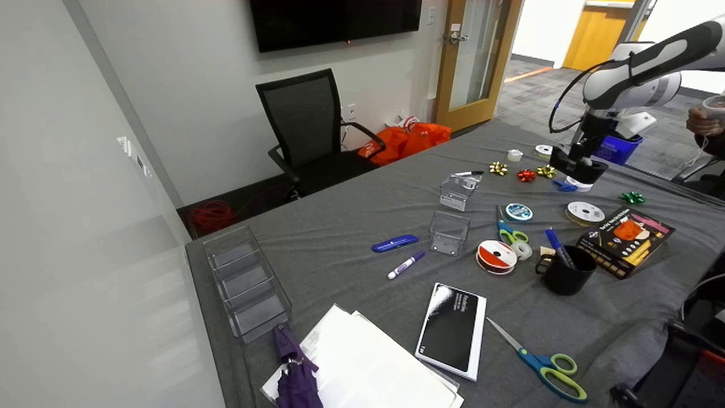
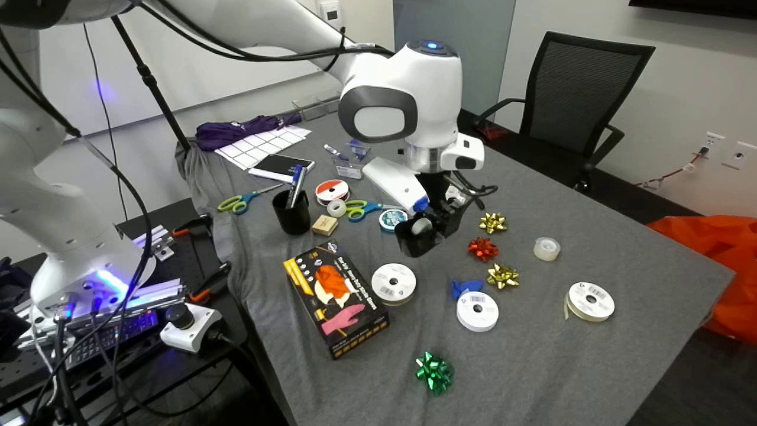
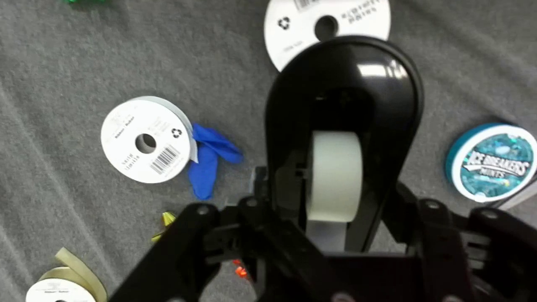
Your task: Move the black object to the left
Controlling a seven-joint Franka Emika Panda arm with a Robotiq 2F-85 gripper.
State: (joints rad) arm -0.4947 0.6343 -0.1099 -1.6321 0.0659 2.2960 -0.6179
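Slippage on glossy plastic could drop the black tape dispenser (image 3: 342, 113), gripped by the claw (image 3: 330, 189), onto a nearby ribbon spool (image 3: 298, 25).

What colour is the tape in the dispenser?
The tape is whitish, clearest in the wrist view.

White arm (image 2: 269, 23), smooth curves. Black cables (image 2: 266, 58) strapped along it. Wrist housing (image 2: 414, 74): dark-grey band (image 2: 381, 97) round pale inset (image 2: 379, 122), blue light (image 2: 432, 45) on top, silver collar (image 2: 423, 158) below. White base (image 2: 77, 248), strip (image 2: 113, 285) glowing pale blue. Gripper (image 3: 331, 193) black, jointed links (image 3: 180, 247); can make out grey screw heads (image 3: 202, 209).
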